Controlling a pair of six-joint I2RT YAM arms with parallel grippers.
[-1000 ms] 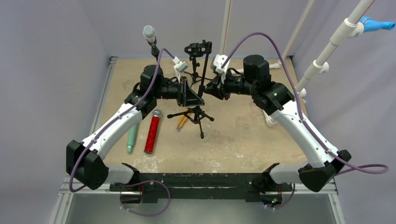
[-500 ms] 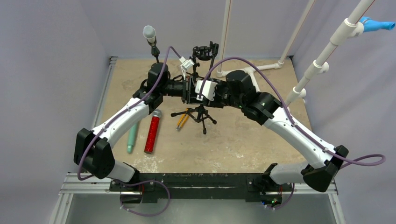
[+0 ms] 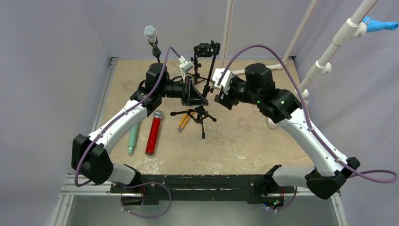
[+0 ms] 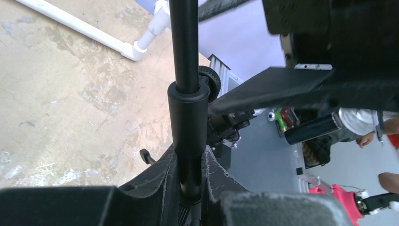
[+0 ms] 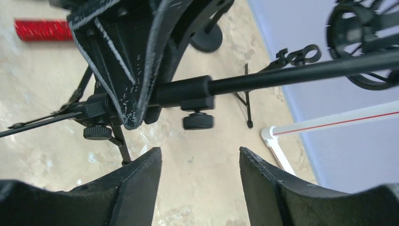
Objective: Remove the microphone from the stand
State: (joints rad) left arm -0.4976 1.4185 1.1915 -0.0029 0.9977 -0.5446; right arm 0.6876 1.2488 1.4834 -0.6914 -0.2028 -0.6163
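Three microphones: grey microphone [image 3: 150,33] upright at eleven o'clock of both grippers, red microphone [image 3: 153,133] and green microphone [image 3: 133,136] lying flat. Left gripper [image 4: 189,186] pinches the tripod pole [image 4: 188,108]; right gripper [image 5: 198,153] gapes empty.

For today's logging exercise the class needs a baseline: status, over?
Left gripper shut on stand pole. Right gripper open, clear of the pole. Grey microphone upright at rear, untouched.

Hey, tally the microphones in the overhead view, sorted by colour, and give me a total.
Red glitter microphone: 1
Pale green microphone: 1
Black microphone with grey head: 1
Total: 3
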